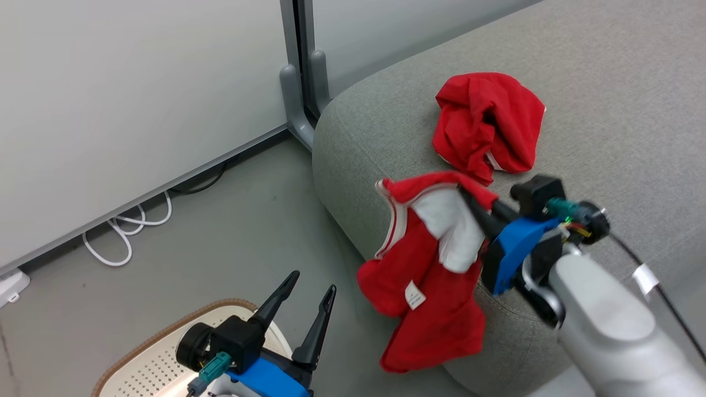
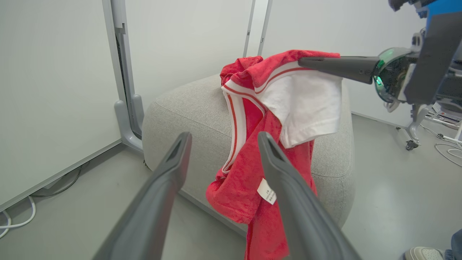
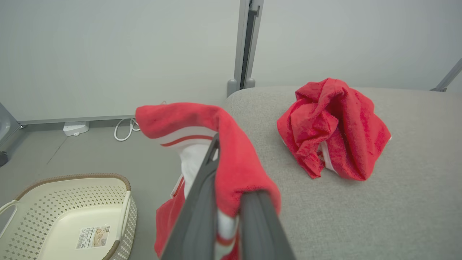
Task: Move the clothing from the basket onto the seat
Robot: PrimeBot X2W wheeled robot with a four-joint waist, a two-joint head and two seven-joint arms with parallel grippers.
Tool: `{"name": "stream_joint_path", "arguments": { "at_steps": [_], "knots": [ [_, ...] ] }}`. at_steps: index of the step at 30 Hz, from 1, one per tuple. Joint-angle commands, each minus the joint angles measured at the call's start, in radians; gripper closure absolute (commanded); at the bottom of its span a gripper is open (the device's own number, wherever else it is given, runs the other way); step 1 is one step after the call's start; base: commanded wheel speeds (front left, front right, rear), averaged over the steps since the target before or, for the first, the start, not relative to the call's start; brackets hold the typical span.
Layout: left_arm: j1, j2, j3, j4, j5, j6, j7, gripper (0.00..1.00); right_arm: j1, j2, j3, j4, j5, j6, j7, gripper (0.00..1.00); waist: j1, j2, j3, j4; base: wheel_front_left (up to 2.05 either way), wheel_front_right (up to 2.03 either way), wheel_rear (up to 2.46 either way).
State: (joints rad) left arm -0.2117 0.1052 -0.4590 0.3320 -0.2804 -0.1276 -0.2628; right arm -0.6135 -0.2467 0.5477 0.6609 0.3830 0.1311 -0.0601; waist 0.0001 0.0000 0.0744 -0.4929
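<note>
Clothing piece (image 1: 436, 309) hangs below the right claw (image 1: 463, 193), pinched at its top, long axis vertical, tag end down; left claw (image 1: 313, 281) spread wide, empty.

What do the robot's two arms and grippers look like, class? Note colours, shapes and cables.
Left gripper and right gripper: two long, tapering dark grey jaws on a black block with a bright blue housing and a teal plug. The right forearm is smooth pale grey, with a thin black cable carrying a white tag.

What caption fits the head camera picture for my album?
Right gripper holds the hanging garment at the edge of the seat; the crumpled garment lies on top.
</note>
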Motion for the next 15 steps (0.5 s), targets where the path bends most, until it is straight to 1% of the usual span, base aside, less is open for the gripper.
{"name": "stream_joint_path", "arguments": {
  "at_steps": [1, 5, 7, 10, 15],
  "knots": [
    [-0.024, 0.011, -0.007, -0.006, 0.001, -0.004, -0.003, 0.0, -0.061, -0.026, -0.03, -0.017, -0.01, -0.001, 0.005, 1.0, -0.0001, 0.0, 0.03, 0.021, 0.0, 0.0, 0.0],
    [-0.061, 0.031, -0.02, -0.021, 0.008, -0.004, -0.003, 0.0, -0.19, -0.098, -0.103, -0.037, -0.036, -0.001, 0.04, 1.0, -0.0001, 0.0, 0.098, 0.053, 0.0, 0.0, 0.0],
    [-0.087, 0.043, -0.03, -0.035, 0.012, -0.004, -0.003, 0.0, -0.257, -0.133, -0.15, -0.047, -0.029, -0.001, 0.059, 1.0, -0.0001, 0.0, 0.144, 0.071, 0.0, 0.0, 0.0],
    [-0.126, 0.064, -0.057, -0.054, 0.018, -0.004, -0.003, 0.0, -0.345, -0.204, -0.217, -0.051, -0.042, -0.001, 0.084, 1.0, -0.0001, 0.0, 0.213, 0.104, 0.0, 0.0, 0.0],
    [-0.214, 0.096, -0.107, -0.086, 0.02, -0.004, -0.003, 0.0, -0.451, -0.308, -0.366, -0.057, -0.062, -0.001, 0.086, 1.0, -0.0001, 0.0, 0.329, 0.169, 0.0, 0.0, 0.0]
  ]
}}
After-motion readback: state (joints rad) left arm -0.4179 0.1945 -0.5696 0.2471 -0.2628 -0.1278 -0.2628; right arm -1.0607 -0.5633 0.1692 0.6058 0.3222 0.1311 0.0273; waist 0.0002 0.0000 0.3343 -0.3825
